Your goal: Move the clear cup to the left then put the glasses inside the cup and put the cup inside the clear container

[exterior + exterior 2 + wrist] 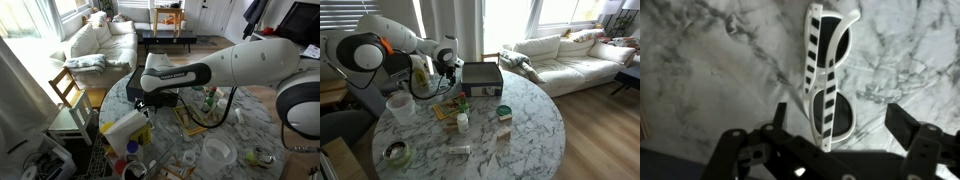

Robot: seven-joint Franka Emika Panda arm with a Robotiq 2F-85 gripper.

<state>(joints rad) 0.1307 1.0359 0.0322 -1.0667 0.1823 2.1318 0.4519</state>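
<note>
**A:** How does the gripper [840, 125] stand in the wrist view?

**B:** Its jaws are spread wide and hold nothing. They flank the near lens of the glasses [826, 80], which lie flat on the marble table [700, 60] with the frame running away from the camera.

**A:** How will the glasses handle?

**B:** They are probably light, with a thin, stiff striped frame and slick lenses that could scratch. The bridge or the rim of a lens looks like the safest hold. Lying so low on smooth stone, they may skid as the jaws come together.

**A:** And farther off?

**B:** In an exterior view the clear cup [400, 105] stands upright near the table's edge, apart from the gripper. It looks thin-walled and light, so it would tip or squash easily. Beyond it sits a dark box [482, 77].
</note>
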